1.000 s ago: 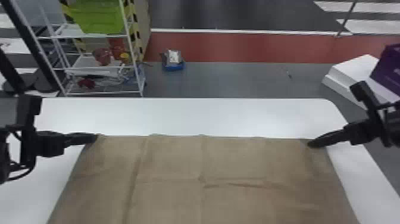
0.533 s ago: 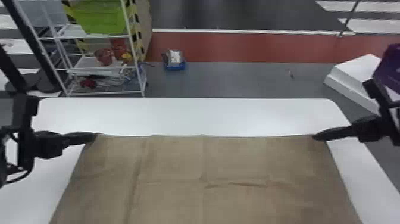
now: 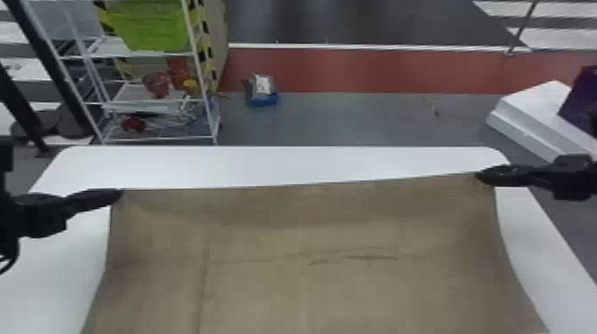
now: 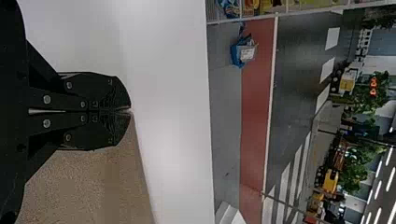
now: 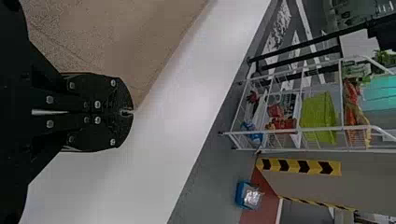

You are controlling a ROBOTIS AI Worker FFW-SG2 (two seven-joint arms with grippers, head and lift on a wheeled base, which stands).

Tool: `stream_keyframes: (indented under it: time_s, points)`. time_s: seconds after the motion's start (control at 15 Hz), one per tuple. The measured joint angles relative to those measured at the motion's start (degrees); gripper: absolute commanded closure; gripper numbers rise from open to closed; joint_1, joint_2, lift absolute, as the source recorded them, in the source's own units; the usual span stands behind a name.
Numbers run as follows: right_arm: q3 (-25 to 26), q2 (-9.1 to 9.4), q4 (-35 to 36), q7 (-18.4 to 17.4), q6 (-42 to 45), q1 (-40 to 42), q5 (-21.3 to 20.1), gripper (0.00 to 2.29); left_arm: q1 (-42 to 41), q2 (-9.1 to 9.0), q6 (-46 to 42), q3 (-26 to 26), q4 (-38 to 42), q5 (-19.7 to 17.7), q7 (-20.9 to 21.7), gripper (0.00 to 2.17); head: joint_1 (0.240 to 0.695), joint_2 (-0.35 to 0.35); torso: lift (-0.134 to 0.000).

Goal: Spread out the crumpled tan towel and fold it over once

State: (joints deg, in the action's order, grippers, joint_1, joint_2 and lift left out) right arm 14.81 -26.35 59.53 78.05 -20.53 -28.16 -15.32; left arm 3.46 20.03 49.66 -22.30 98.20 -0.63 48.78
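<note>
The left gripper (image 3: 118, 195) pinches the tan towel's (image 3: 302, 284) far left corner. The right gripper (image 3: 481, 176) clamps its far right corner.

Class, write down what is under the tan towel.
Under the tan towel is the white table, visible past the cloth's far edge and both sides; whatever it covers is hidden.

Matt cloth, smooth tabletop
At my 6 o'clock the tan towel (image 3: 355, 293) looks like matt, grainy cloth; the tabletop (image 3: 266, 166) at 12 is smooth, faintly glossy; my left gripper (image 3: 119, 195) at 9 and right gripper (image 3: 482, 175) at 3 are dull black, with shiny metal screws (image 5: 97, 120).
</note>
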Motion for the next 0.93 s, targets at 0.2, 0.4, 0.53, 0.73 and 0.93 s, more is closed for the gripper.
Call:
stream_keyframes:
  time_s: [0.2,0.4,0.53,0.73,0.93]
  points:
    - [2.06,-0.02,7.48,0.0,-3.23,5.45,4.02,1.54,-3.75,-0.37,0.71,-3.72,4.91,-1.48,1.54,1.37,0.695,0.018,-0.124]
    - [5.29,0.0,13.73,0.0,-3.95,11.71,6.57,1.54,-7.29,-0.56,0.92,-5.8,8.86,-3.19,2.83,1.37,0.695,0.01,-0.124]
    - [7.62,0.05,18.5,0.0,-5.3,16.15,8.48,1.54,-9.48,-0.97,0.84,-6.72,11.1,-3.96,2.97,1.37,0.695,0.004,-0.124]
    - [12.21,0.16,27.16,0.0,-7.09,24.63,12.25,1.54,-12.86,-2.58,0.64,-9.22,15.1,-4.66,4.44,1.37,0.695,-0.012,-0.124]
    - [17.12,0.85,34.86,0.0,-7.38,32.7,16.04,1.54,-15.88,-3.39,-0.44,-11.27,17.57,-5.81,4.64,1.37,0.695,-0.016,-0.124]
